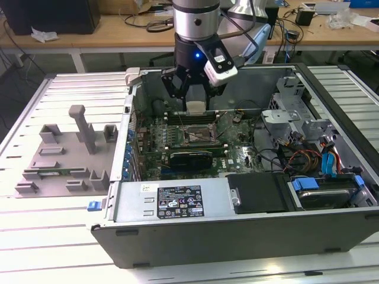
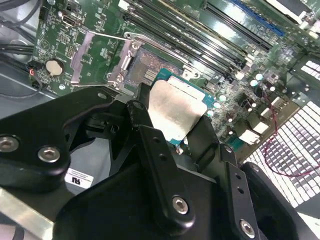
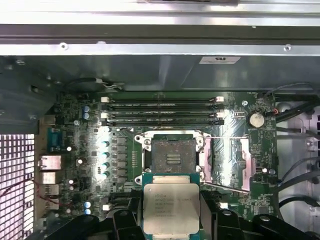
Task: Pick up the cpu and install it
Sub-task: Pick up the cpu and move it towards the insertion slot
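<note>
First wrist view showed the gripper [image 3: 172, 220] clamped on the cpu [image 3: 171, 200], seemingly by two opposite edges, holding it in the air near the open socket [image 3: 170, 157]; light, stiff and slick-topped, it probably needed a gentle edge grip, its underside untouched.

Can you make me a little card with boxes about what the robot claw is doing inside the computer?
claw: the claw is shut on the cpu, reaching down into the open computer case
cpu: the cpu is a shiny silver square, gripped by its edges
socket: the socket is open and empty, its metal lid flipped aside
cpu and socket: close together, cpu not yet in
memory slots: the memory slots are long dark rows beside the socket
</note>
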You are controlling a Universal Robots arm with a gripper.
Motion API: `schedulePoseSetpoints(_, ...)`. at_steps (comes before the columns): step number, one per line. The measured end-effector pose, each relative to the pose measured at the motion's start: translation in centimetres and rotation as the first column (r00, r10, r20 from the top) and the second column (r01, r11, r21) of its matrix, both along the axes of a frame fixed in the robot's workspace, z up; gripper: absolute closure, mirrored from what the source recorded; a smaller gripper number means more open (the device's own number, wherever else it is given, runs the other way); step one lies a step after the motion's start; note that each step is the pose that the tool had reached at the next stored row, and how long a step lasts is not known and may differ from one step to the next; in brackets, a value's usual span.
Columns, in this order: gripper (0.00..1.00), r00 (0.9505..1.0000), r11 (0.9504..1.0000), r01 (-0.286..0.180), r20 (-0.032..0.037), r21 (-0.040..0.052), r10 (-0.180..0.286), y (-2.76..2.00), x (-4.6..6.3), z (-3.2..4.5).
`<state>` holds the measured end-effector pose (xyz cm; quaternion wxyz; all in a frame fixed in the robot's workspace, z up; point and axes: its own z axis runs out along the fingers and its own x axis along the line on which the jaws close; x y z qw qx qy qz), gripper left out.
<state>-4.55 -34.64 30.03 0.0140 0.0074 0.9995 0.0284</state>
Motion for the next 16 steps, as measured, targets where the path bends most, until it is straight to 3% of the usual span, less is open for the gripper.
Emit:
schedulePoseSetpoints(8,0.45,1.0000,1.0000,0.000,-0.0005,0.0001,0.000,0.04,0.4,-1.68)
schedulePoseSetpoints(16,0.45,1.0000,1.0000,0.000,-0.0005,0.0000,0.000,0.04,0.4,-1.83)
